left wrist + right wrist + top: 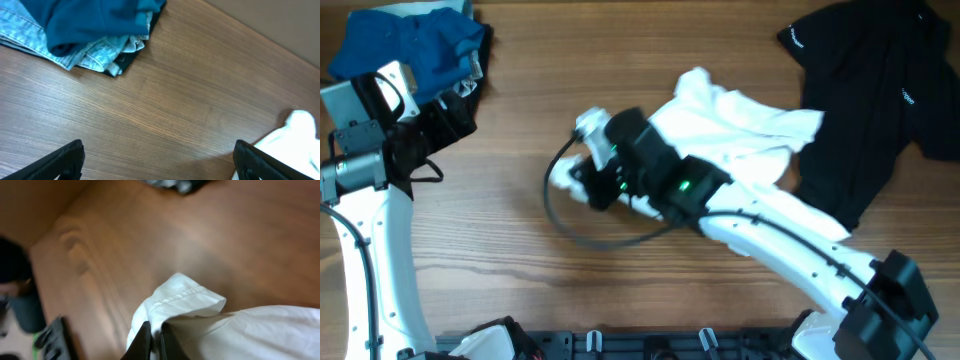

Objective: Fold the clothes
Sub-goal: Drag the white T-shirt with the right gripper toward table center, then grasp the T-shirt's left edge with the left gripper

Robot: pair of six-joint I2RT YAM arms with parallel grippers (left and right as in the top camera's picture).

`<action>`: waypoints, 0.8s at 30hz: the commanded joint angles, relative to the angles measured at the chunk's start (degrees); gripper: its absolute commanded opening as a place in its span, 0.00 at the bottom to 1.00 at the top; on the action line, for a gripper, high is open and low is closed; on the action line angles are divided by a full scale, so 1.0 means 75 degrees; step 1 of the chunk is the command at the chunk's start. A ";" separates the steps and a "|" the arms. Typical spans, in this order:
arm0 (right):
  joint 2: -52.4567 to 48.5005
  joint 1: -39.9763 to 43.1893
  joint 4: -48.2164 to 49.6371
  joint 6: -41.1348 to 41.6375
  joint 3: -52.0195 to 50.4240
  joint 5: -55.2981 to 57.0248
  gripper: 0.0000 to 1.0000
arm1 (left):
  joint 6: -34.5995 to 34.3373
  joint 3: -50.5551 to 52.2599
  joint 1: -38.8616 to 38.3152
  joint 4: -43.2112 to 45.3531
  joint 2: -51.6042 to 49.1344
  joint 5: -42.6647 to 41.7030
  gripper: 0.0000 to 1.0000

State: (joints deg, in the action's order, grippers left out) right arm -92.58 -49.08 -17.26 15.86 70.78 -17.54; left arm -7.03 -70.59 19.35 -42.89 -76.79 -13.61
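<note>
white shirt (745, 128): crumpled, hem bunched, on tabletop (490, 260) | right hand (155, 341): clamped on its hemmed corner | left hand (159, 162): spread wide, empty, well apart

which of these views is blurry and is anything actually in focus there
Right wrist view: the table is smeared and soft, only the white garment hem pinched in the right gripper is fairly crisp. Left wrist view: sharp wood grain and denim. Overhead view: sharp except for the motion-blurred right gripper and the cloth it holds, evenly lit, no glare.

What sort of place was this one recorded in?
Likely a robot lab workbench: left arm and right arm over a wooden table, with a white shirt, black shirt and blue clothes pile.
</note>
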 commanded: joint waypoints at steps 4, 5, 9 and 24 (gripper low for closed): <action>0.0329 0.0154 -0.0303 0.0082 0.0146 -0.0128 0.72 | -0.0122 -0.0149 0.0105 0.0006 0.0128 -0.0070 0.96; 0.0548 0.0385 -0.0490 0.0082 0.0178 -0.0128 0.80 | -0.0119 -0.0149 0.0105 0.0009 0.0128 -0.0073 0.96; 0.1431 0.1725 -0.1233 0.0087 0.0184 0.0242 0.84 | -0.0085 -0.0149 0.0023 0.0009 0.0125 -0.0326 0.96; 0.1437 0.4290 -0.3293 0.0108 0.0160 0.1172 1.00 | -0.0169 0.0370 -0.2133 -0.2798 -0.1093 -0.0525 0.73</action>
State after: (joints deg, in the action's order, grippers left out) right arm -81.32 -17.78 -42.57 16.49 71.61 -10.66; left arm -2.33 -70.59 4.56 -61.76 -84.05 -16.64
